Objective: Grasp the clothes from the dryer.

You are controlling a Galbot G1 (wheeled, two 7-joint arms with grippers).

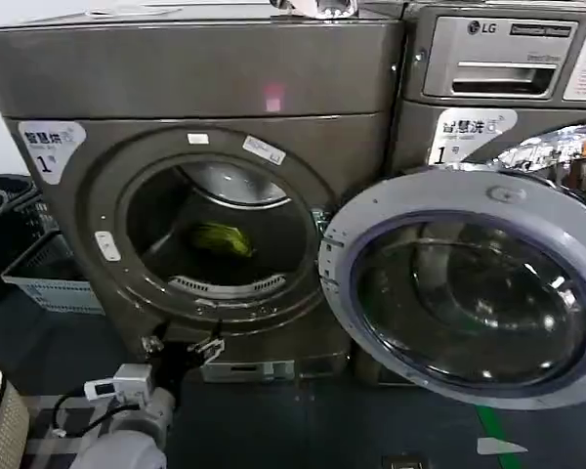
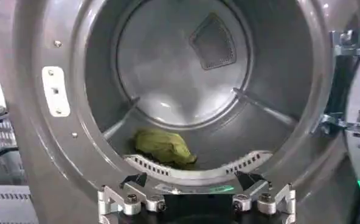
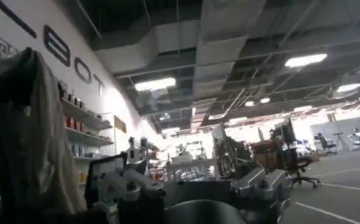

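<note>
The dryer (image 1: 190,88) door (image 1: 469,293) hangs wide open. The clothes (image 1: 223,237) lie on the drum floor, just inside the dryer's front lip. The left gripper (image 2: 195,190), fingers spread and empty, waits below the dryer's mouth. Reaching in and grabbing is left. The right gripper (image 3: 192,195) points away; I cannot tell its state. A "1" sticker (image 1: 49,147) marks the dryer; the next machine (image 1: 498,68) reads LG.

i can see the clothes (image 1: 222,237) in the head view; the drum lip doesn't hide the lower edge. the dryer (image 1: 205,88) is cut off at the top edge. in the left wrist view my left gripper (image 2: 195,192) is cropped at the frame edge. the right gripper (image 3: 192,189) is dark, and i can't tell its finger gap.
</note>
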